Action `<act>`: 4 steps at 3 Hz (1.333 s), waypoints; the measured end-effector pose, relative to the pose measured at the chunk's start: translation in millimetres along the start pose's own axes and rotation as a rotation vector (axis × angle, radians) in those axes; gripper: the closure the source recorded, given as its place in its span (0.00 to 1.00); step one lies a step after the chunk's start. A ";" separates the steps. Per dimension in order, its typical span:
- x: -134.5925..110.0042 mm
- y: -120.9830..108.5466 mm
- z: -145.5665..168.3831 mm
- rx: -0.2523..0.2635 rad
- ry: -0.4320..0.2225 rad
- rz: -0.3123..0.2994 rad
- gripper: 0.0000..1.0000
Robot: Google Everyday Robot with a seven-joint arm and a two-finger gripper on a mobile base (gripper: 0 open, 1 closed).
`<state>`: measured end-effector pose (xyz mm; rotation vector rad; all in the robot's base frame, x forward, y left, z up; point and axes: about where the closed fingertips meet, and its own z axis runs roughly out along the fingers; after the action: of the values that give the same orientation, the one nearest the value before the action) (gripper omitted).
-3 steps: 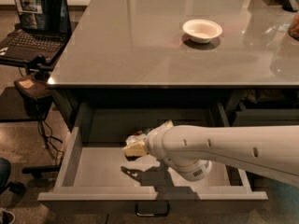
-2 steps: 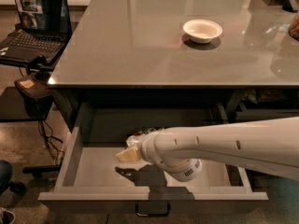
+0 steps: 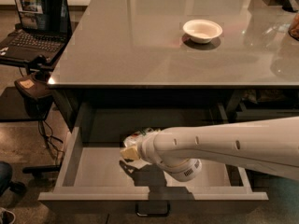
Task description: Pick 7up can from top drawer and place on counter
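Down below the counter's front edge, the top drawer (image 3: 96,171) stands pulled wide open, its flat grey floor in plain sight and its dark bar handle (image 3: 152,212) showing under the front lip. From the right a thick white arm (image 3: 233,146) reaches in across the drawer, low over the floor, and throws a dark shadow (image 3: 140,174) on the grey metal beneath it. At its end, near the middle of the drawer and toward the back wall, sits the gripper (image 3: 131,149), with a yellowish pad at its tip. The 7up can (image 3: 137,136) is right there against it, inside the drawer: I can make out a pale body with bits of green and red, mostly hidden behind the wrist. It looks to be touching the gripper, but whether the gripper is clamped on the can or merely set beside it I cannot tell from where I stand, nor whether the can rests on the drawer floor or hangs just off it. Up above, the counter (image 3: 140,50) is a broad glossy grey top catching the room lights. A white bowl (image 3: 202,30) sits on it toward the back right, well apart from the drawer. Off to the left, beyond the counter's corner, a laptop (image 3: 37,22) stands open with its screen lit, and cables (image 3: 46,132) trail down to the floor below it.
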<state>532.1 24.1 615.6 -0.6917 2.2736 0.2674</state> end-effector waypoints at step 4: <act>-15.7 -31.5 -115.9 0.158 -0.138 -0.070 1.00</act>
<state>490.1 -40.0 709.3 -0.6494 2.1090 0.0977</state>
